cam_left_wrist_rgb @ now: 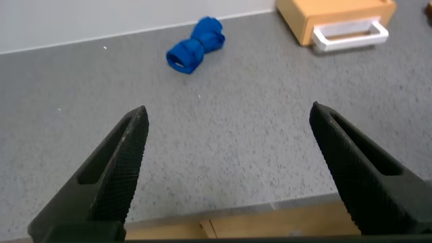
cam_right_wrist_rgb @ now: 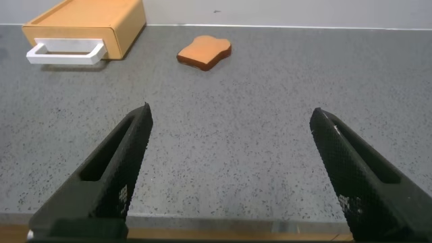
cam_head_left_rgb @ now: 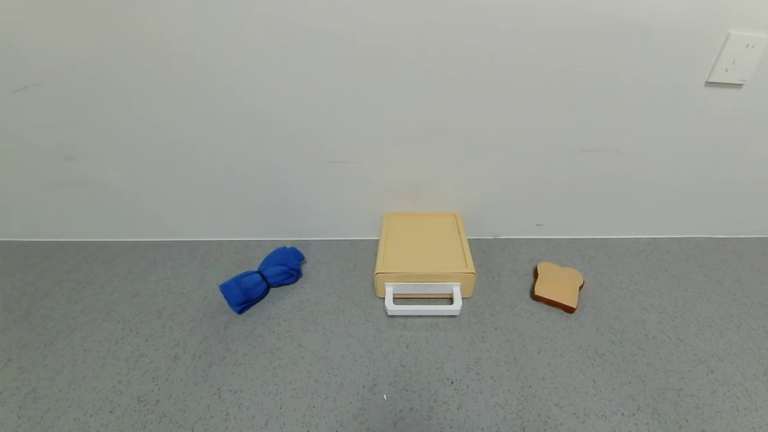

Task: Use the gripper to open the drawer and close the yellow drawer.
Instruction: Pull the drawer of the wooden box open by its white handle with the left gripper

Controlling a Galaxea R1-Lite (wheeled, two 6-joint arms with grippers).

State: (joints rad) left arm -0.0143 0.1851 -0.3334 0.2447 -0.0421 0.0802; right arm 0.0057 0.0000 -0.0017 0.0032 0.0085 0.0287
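The flat yellow box (cam_head_left_rgb: 424, 247) stands at the back middle of the grey table, against the wall. Its drawer (cam_head_left_rgb: 425, 289) is pushed in, and the white loop handle (cam_head_left_rgb: 423, 301) sticks out at the front. The box also shows in the left wrist view (cam_left_wrist_rgb: 337, 19) and in the right wrist view (cam_right_wrist_rgb: 88, 30). My left gripper (cam_left_wrist_rgb: 228, 115) is open and empty near the table's front edge, far from the box. My right gripper (cam_right_wrist_rgb: 231, 116) is open and empty near the front edge too. Neither arm shows in the head view.
A rolled blue cloth (cam_head_left_rgb: 262, 278) lies left of the box. A tan toast slice (cam_head_left_rgb: 558, 286) lies right of it. A white wall socket (cam_head_left_rgb: 735, 58) is on the wall at the upper right. The grey table (cam_head_left_rgb: 384, 372) is bare in front of the box.
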